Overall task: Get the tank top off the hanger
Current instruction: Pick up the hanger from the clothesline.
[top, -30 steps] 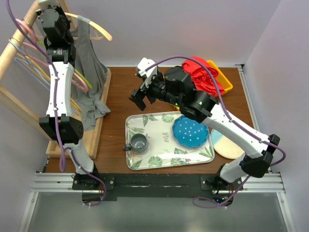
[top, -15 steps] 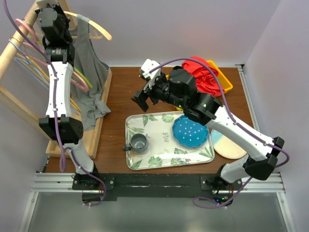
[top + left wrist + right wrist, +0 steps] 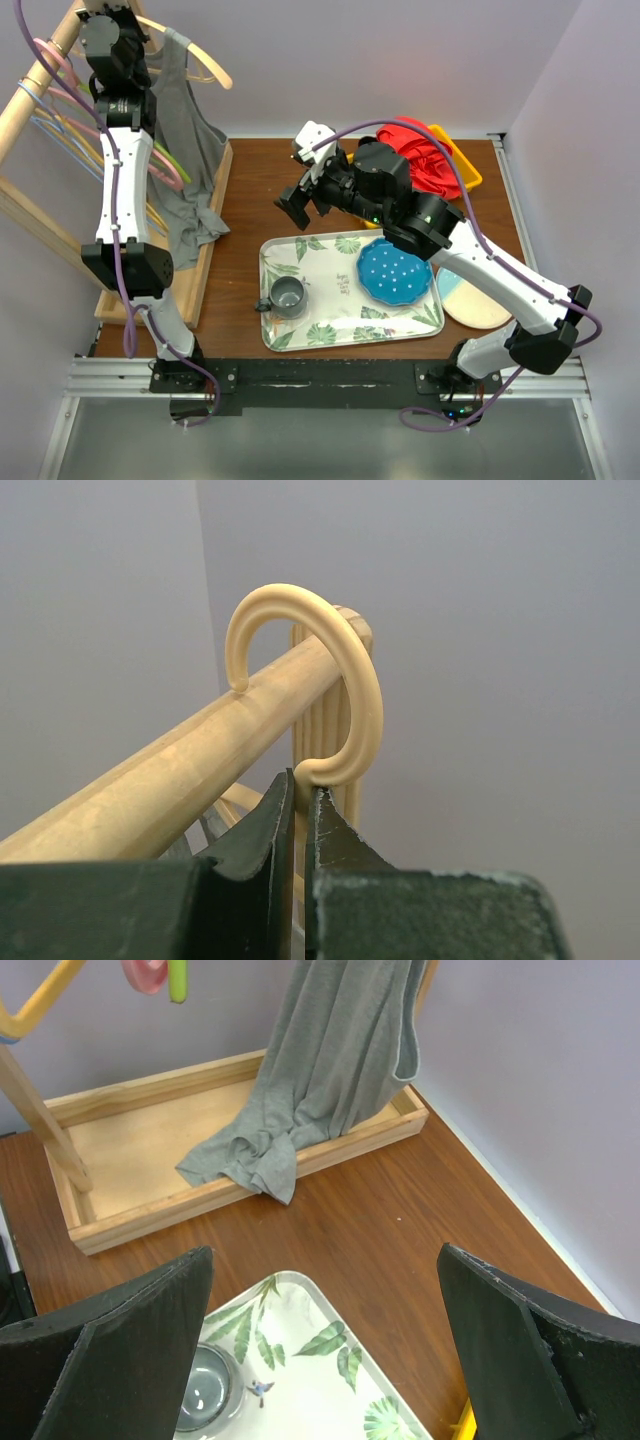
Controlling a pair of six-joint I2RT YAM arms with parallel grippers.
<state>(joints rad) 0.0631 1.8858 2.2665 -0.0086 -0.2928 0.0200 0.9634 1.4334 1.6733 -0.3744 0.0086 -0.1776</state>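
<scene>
1. Your left gripper [image 3: 300, 785] pinches the hanger [image 3: 360, 680] neck by the rail [image 3: 150, 780].
2. Your right gripper [image 3: 322, 1290] gapes wide, empty.
3. The tank top [image 3: 190, 150] hangs on it, hem in the wooden box [image 3: 150, 1092].

Cup [image 3: 288, 295], blue plate [image 3: 395, 272] on leafy tray [image 3: 330, 300]; red cloth [image 3: 420, 160], seemingly binned.

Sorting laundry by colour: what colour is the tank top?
The tank top is grey; right wrist view.

No legible text, label, brand, number or sign — nothing readable on any surface in view.
</scene>
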